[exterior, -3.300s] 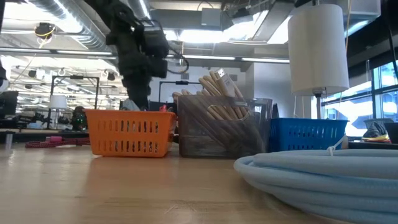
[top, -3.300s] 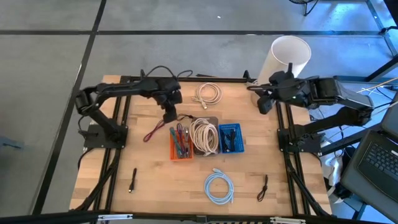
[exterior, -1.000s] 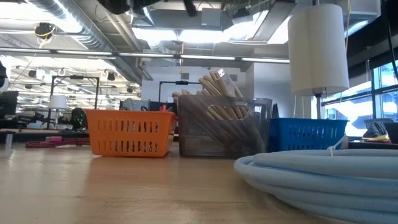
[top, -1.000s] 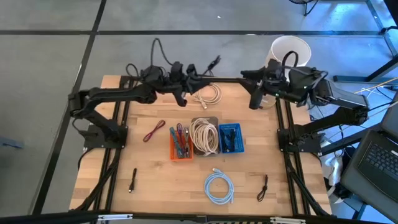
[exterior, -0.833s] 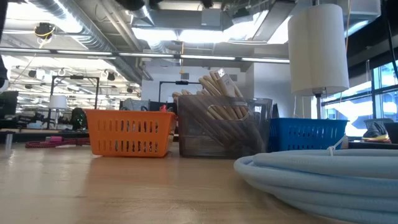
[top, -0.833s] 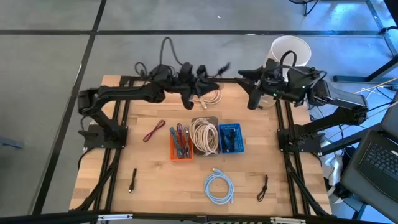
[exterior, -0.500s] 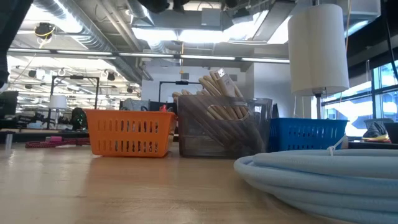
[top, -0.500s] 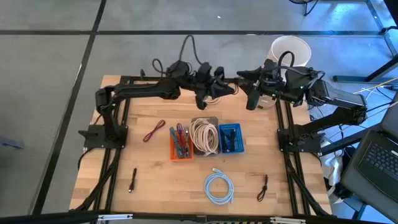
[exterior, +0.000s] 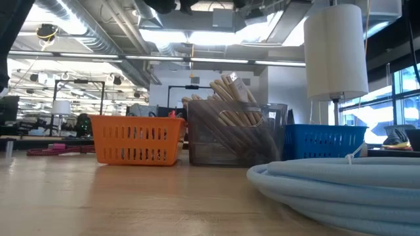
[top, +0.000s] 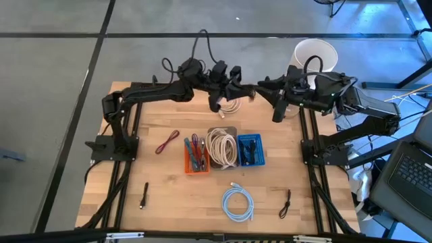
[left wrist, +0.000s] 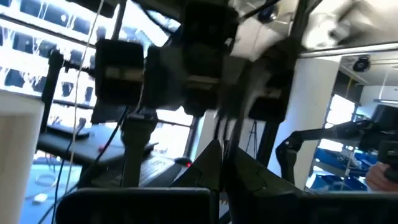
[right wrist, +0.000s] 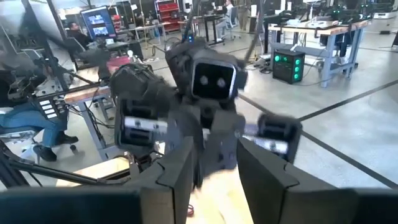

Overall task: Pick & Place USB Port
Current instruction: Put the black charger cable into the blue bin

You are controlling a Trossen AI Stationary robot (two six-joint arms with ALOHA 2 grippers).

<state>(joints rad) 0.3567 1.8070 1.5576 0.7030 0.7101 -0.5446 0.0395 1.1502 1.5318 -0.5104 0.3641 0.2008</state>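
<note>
My left arm's own wiring loops up above it; the plug end of a black USB cable sits in my shut left gripper (top: 247,92), raised over the table's far edge, right of centre. My right gripper (top: 265,89) faces it from the right. In the right wrist view its two fingers (right wrist: 177,168) stand apart on either side of the dark plug end and left fingertips (right wrist: 216,146). The low view shows neither gripper. My left gripper pinches the cable's plug end (left wrist: 222,130) between its two shut fingers, which point level toward the table's right. The thin dark end sticks out past the fingertips, clear of the table. My right gripper: I cannot tell whether its fingers touch the plug end.
Mid-table stand an orange basket (top: 196,154), a clear bin of cream cables (top: 221,147) and a blue basket (top: 250,149). A white coil (top: 227,102) lies under the grippers, a light blue coil (top: 237,204) lies near the front, a red cable (top: 167,142) lies at the left. A white cylinder (top: 315,54) stands far right.
My left gripper has carried the black cable along the far edge toward the table's right, up to my right gripper, with the arm's own wiring looping above it. My right gripper has risen, turned and moved a little left.
</note>
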